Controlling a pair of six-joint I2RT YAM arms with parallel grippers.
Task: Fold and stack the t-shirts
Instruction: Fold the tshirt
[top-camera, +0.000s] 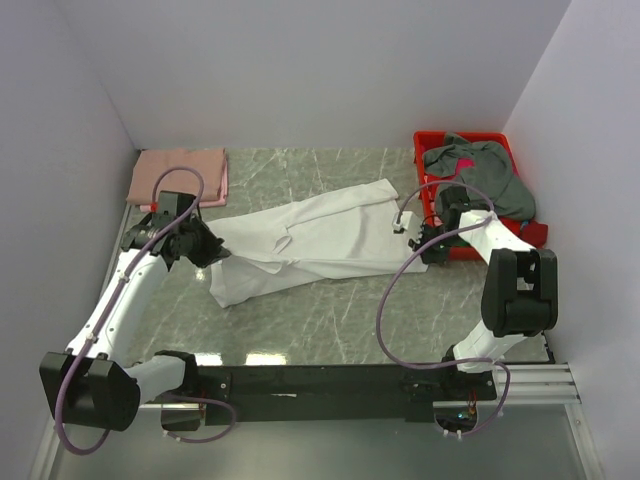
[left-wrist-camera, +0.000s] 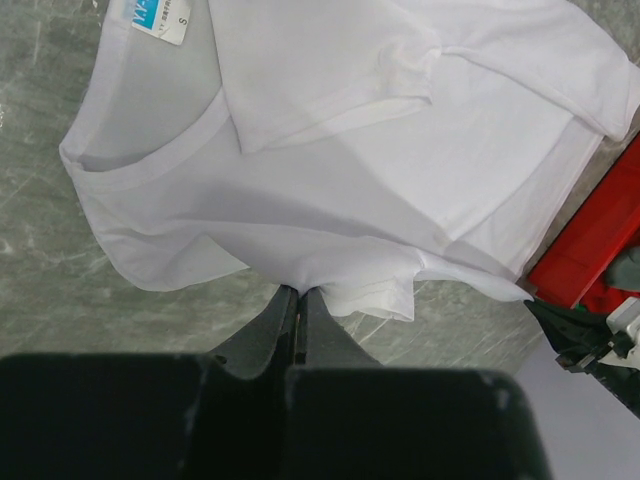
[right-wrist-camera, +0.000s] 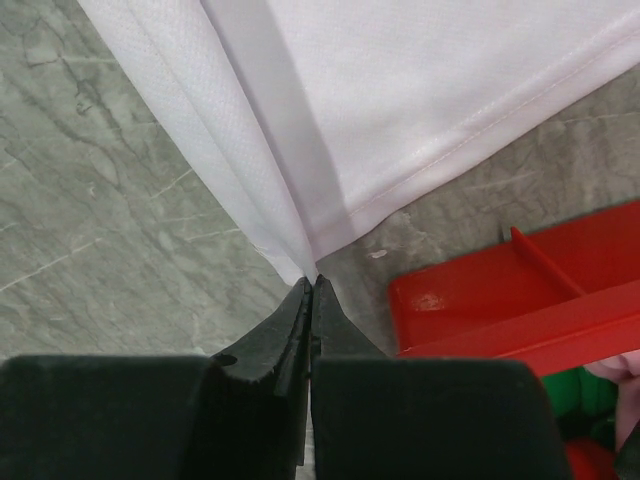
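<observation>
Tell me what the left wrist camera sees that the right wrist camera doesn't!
Only the left wrist view shows the shirt's blue neck label and its neckline. Only the right wrist view shows a long stitched hem close up. Both show the white t-shirt, the marble table, the red bin, and a shut gripper pinching the shirt's edge: the left gripper and the right gripper.

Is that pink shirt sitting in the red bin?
No, the pink shirt lies folded at the far left, well apart from the red bin on the right.
</observation>
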